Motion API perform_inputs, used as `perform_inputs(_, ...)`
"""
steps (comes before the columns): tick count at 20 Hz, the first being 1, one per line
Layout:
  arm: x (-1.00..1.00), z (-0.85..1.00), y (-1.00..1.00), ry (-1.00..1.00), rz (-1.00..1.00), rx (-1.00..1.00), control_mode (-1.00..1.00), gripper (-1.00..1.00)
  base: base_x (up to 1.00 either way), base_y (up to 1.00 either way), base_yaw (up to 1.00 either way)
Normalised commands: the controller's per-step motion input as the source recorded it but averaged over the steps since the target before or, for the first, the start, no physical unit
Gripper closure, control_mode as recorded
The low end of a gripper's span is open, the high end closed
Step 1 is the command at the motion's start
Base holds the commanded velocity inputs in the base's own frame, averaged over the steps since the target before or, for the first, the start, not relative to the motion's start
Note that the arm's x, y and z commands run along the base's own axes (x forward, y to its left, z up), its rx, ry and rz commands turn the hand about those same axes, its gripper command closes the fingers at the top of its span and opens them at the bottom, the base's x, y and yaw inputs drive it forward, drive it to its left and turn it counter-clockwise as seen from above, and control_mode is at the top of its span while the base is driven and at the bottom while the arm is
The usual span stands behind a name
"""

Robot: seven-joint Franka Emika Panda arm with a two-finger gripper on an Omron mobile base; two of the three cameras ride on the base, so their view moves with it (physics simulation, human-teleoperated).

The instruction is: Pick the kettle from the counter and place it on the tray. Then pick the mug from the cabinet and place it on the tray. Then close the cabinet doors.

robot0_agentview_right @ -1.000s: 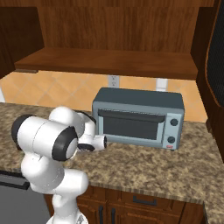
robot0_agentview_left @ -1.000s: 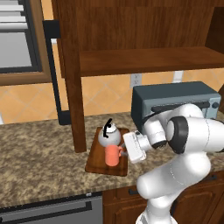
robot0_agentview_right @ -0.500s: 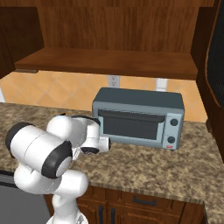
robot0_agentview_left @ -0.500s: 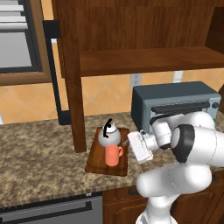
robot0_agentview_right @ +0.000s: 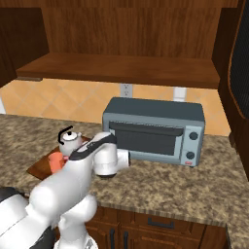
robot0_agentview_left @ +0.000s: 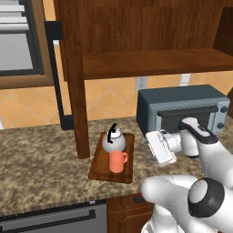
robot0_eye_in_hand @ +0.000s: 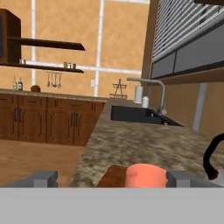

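Gripper [robot0_eye_in_hand: 109, 178] jaws spread wide, holding nothing, just clear of the coral mug [robot0_agentview_left: 118, 161]. Mug and kettle [robot0_agentview_left: 113, 140] stand on the tray [robot0_agentview_left: 99, 168], on the counter [robot0_agentview_left: 41, 164].

The white arm bends forward at the elbow, its forearm level and its wrist turned sideways. The gripper [robot0_eye_in_hand: 109, 179] has its jaws spread wide, holding nothing.

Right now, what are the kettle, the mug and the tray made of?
The kettle looks like smooth silver-grey metal with a thin black handle. The mug looks like matte coral ceramic, maybe plastic. The tray looks like dark reddish wood.
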Motion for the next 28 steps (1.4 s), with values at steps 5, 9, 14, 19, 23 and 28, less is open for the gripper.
perform_inputs(5,-0.79,0.61,-0.09,0.0,-0.12,0.0,-1.0,-1.0,0.0,0.0,0.0)
perform_inputs(9,-0.76,0.4,-0.01,0.0,-0.16,0.0,-1.0,-1.0,0.0,0.0,0.0)
perform_inputs(14,-0.62,0.04,0.0,-0.11,-0.05,-0.01,-1.0,-1.0,0.0,0.0,0.0)
perform_inputs(19,-0.59,0.55,-0.19,-0.18,-0.1,0.0,-1.0,-1.0,0.0,0.0,0.0)
perform_inputs(23,-0.2,0.77,-0.4,-0.07,-0.13,0.0,-1.0,-1.0,0.0,0.0,0.0)
perform_inputs(28,0.03,0.59,-0.65,-0.01,-0.13,0.0,-1.0,-1.0,0.0,0.0,0.0)
